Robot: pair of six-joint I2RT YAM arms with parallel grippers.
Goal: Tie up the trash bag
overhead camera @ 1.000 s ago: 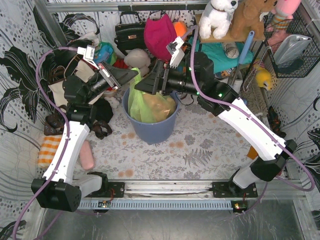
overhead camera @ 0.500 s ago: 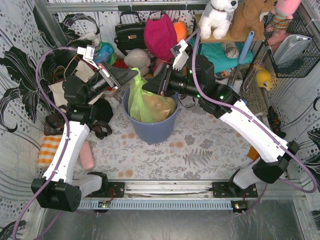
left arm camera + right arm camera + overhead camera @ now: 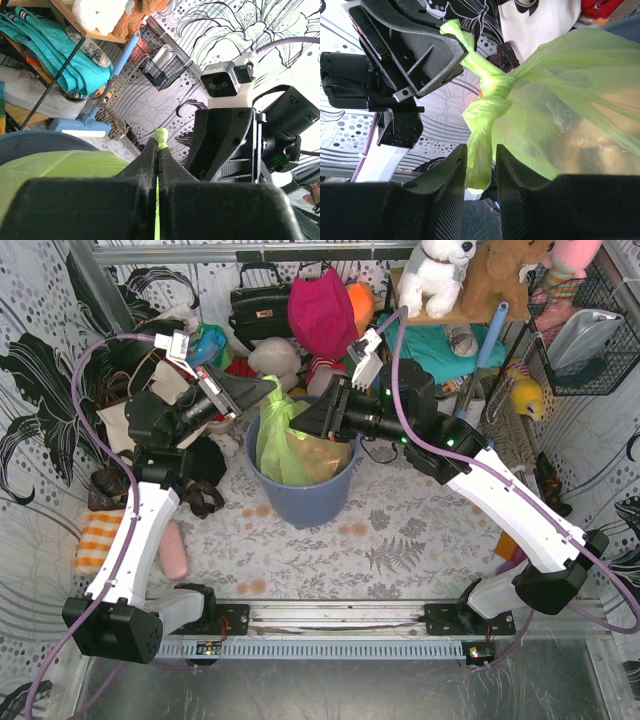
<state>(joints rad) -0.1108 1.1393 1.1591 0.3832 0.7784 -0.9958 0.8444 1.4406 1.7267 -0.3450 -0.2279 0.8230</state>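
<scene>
Two grippers meet above the blue-grey bin [image 3: 300, 502], where we see the trash bag [image 3: 275, 445] sitting inside. The left gripper [image 3: 158, 150] is clamped tight on one twisted green tail. The right gripper [image 3: 480, 152], jaws narrowly apart, is closing on the bag's other tail just below the knot [image 3: 496, 89].

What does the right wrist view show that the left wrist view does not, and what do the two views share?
Only the right wrist view: the knot in the thin translucent light-green plastic trash bag, orange-tan paper under its film, and the right gripper closing on one tail. Only the left wrist view: a teal cloth, a blue long-handled brush and a black wire basket. Both: the blue-grey round plastic bin and the left gripper shut on the other bag tail.
</scene>
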